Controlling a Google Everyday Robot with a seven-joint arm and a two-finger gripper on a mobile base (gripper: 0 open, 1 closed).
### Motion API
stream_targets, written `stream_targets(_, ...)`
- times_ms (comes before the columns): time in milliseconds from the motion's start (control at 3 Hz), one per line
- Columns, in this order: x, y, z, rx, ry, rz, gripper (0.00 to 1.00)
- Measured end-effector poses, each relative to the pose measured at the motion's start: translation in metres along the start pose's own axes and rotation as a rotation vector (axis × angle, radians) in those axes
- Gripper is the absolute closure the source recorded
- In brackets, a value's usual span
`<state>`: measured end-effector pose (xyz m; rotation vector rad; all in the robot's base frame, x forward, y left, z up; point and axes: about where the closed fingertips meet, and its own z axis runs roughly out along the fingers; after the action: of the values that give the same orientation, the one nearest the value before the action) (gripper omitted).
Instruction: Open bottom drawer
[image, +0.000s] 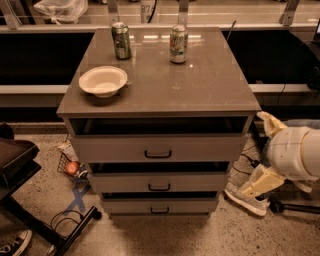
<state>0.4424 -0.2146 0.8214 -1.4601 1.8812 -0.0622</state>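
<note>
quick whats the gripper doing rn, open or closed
gripper: right of the cabinet, off the bottom drawer; open

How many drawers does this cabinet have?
3, stacked: top drawer, middle drawer, bottom drawer lowest. None looks hidden. The gripper sits low, right of the cabinet, apart from all three.

Bowl (103, 80), green can (121, 41), second can (178, 44) atop cabinet (210, 92).
</note>
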Motion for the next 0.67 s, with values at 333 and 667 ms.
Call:
stream_targets(333, 0.028, 0.031, 0.059, 0.009, -0.092, 0.054, 0.0)
stream_targets(667, 0.043, 0.043, 0.092, 0.024, -0.134, 0.028, 0.0)
